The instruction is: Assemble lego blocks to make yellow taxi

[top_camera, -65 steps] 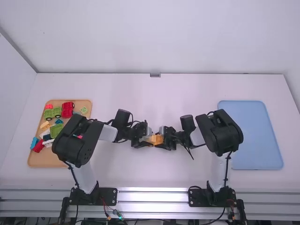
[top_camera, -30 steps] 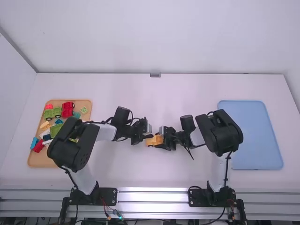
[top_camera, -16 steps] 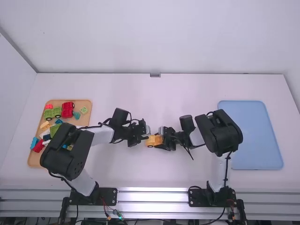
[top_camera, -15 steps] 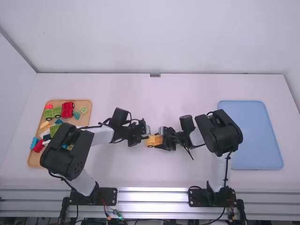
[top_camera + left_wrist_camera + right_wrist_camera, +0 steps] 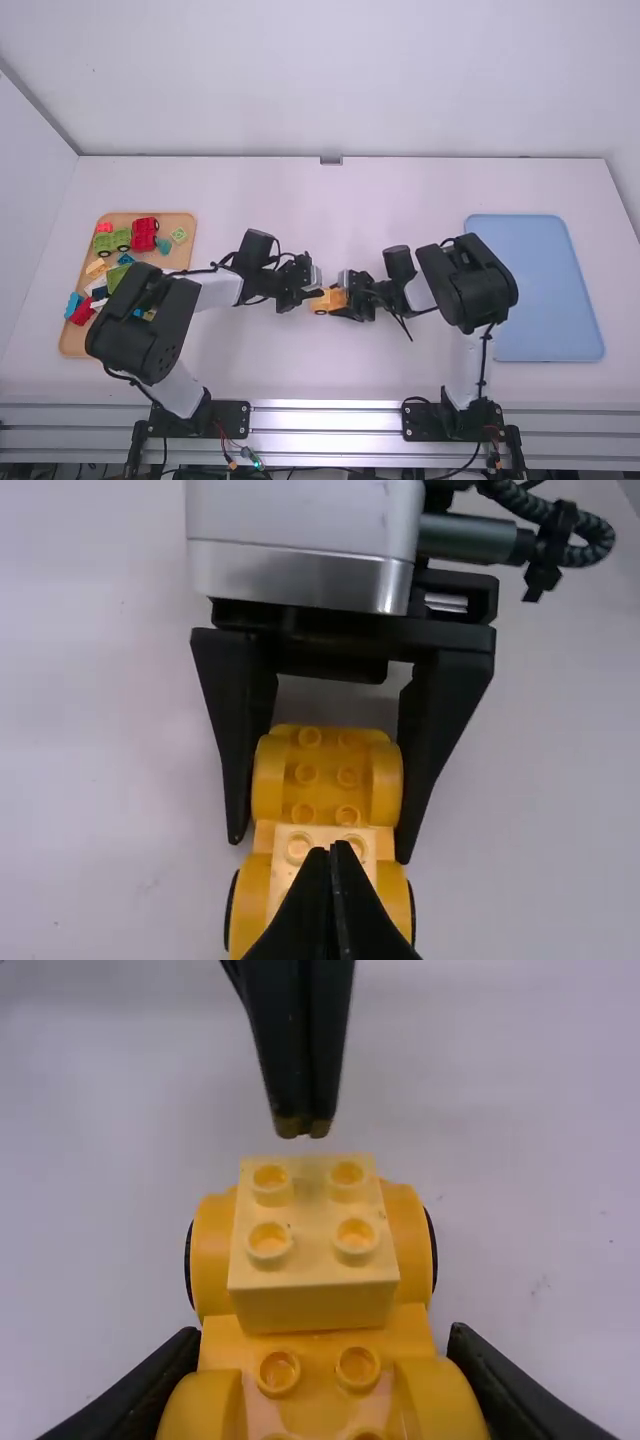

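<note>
1. Backed off slightly toward own side: L tool (image 5: 335,848), uncovering more of yellow car base (image 5: 327,300); moved hardly at all in last half-sec.
2. In L tool: nothing, w/ fingertips together, just beyond pale yellow block (image 5: 312,1305).
3. Held steady throughout by R tool (image 5: 322,1344): yellow car base, w/ fingers closed against both sides; mid-worktop (image 5: 300,370), btwn arms.
4. On car base's free end, studs up: pale yellow block, looking level, so prob. seated OK.
5. Meaning for task: prob. placing/pressing step done or nearly so, build incomplete.
6. Next, prob.: extra press if loose, else back to wooden tray (image 5: 85,345) for another pc.
7. Main risk: tilting car base w/ off-centre push.
</note>
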